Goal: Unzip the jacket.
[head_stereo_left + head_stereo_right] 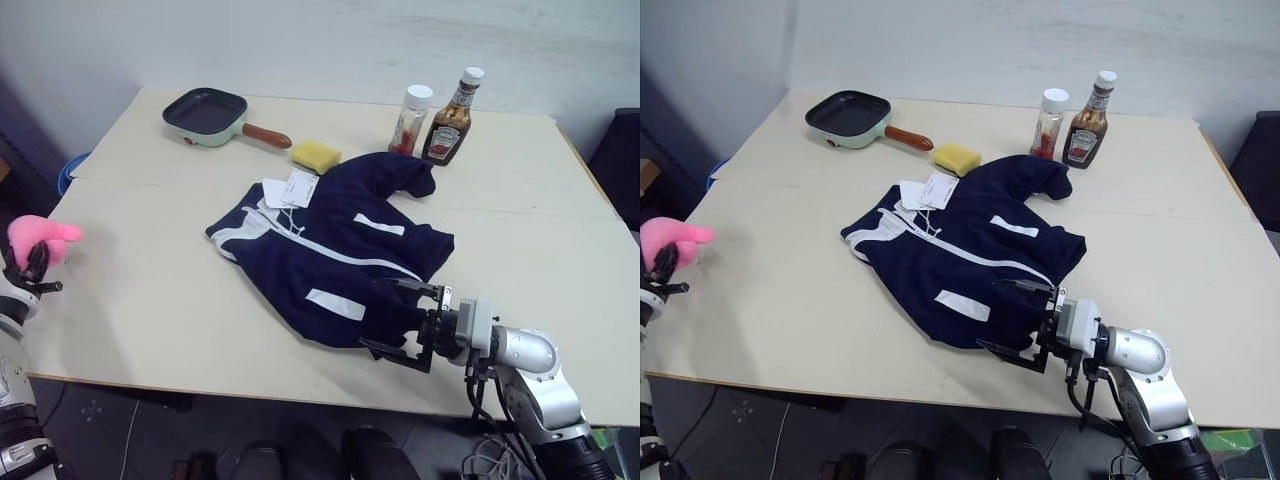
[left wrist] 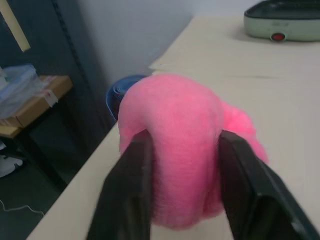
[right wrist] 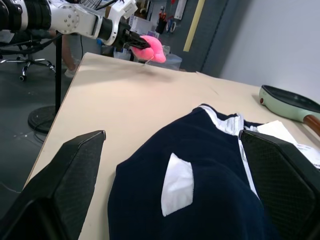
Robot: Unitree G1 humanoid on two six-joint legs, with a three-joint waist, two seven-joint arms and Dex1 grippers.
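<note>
Left wrist view has the left gripper (image 2: 185,190) clamped on a pink plush (image 2: 182,150) that hides the table edge behind it. Bare table (image 1: 150,290) lies between it and the jacket (image 1: 330,250), mid-table. At the jacket's near hem, the right gripper (image 1: 400,318) is spread wide, grasping nothing.

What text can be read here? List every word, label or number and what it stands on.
None can be read.
White paper tags on the jacket: print too small to read.
Label of the brown sauce bottle: blurred, unreadable.
Label of the white-capped jar: unreadable.
Green pan, yellow sponge, pink soft toy: no lettering visible.
</note>
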